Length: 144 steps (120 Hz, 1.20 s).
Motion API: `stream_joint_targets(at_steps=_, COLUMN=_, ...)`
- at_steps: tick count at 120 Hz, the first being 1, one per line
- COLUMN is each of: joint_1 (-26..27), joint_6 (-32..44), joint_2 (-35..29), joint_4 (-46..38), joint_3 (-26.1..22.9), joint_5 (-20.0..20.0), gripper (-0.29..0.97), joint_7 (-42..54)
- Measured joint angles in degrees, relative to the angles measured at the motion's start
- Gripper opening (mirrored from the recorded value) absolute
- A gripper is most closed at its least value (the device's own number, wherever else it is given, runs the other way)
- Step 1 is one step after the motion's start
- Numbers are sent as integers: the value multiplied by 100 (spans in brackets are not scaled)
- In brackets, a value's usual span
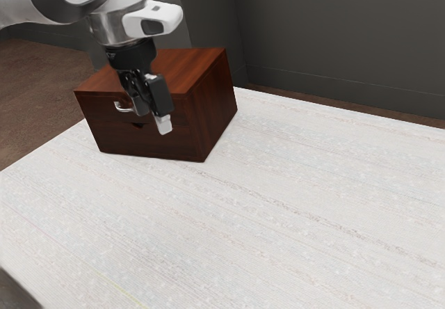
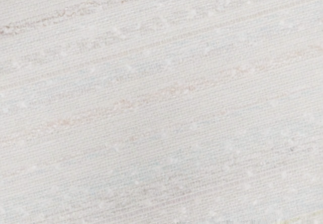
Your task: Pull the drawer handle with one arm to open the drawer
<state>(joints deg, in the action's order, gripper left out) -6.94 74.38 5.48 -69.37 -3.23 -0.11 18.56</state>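
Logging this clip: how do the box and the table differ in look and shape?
Colour: the box is dark reddish-brown; the table is pale off-white. Shape: the box is a compact upright block, the table a broad flat surface that carries it. Fittings: the box bears a small silvery handle on its front; the table has none. Both show a streaked grain.
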Motion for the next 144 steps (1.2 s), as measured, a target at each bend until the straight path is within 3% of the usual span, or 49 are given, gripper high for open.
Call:
stream_joint_targets(at_steps=13, joint_1=176, joint_6=17, joint_2=-437, joint_4=-929, joint_3=-283, joint_5=-6, gripper=68, joint_7=623)
stream_joint_targets(at_steps=23, joint_1=403, joint_6=331, joint_2=-1132, joint_4=-1907, joint_3=-303, joint_5=48, gripper=68, joint_7=1053)
stream_joint_targets(at_steps=34, joint_1=133, joint_6=778, joint_2=-1415, joint_4=-2408, joint_3=-311, joint_5=315, gripper=68, joint_7=1569)
stream_joint_targets(at_steps=47, joint_1=107, joint_6=1124, joint_2=-1463, joint_4=-2378, joint_3=-38, joint_5=866, gripper=68, joint_7=2091)
stream_joint_targets(at_steps=97, joint_1=-5, joint_6=2034, joint_2=-950, joint_4=-2358, joint_3=774, joint_5=2235, gripper=68, joint_7=3403)
stream_joint_targets(at_steps=116, joint_1=276, joint_6=2517, joint_2=-622, joint_4=-2372, joint_3=1155, joint_5=2447, gripper=68, joint_7=3705)
stream_joint_targets(at_steps=144, joint_1=288, joint_6=3248, joint_2=-275, joint_4=-2389, joint_3=1579, joint_5=2503, gripper=68, joint_7=4029)
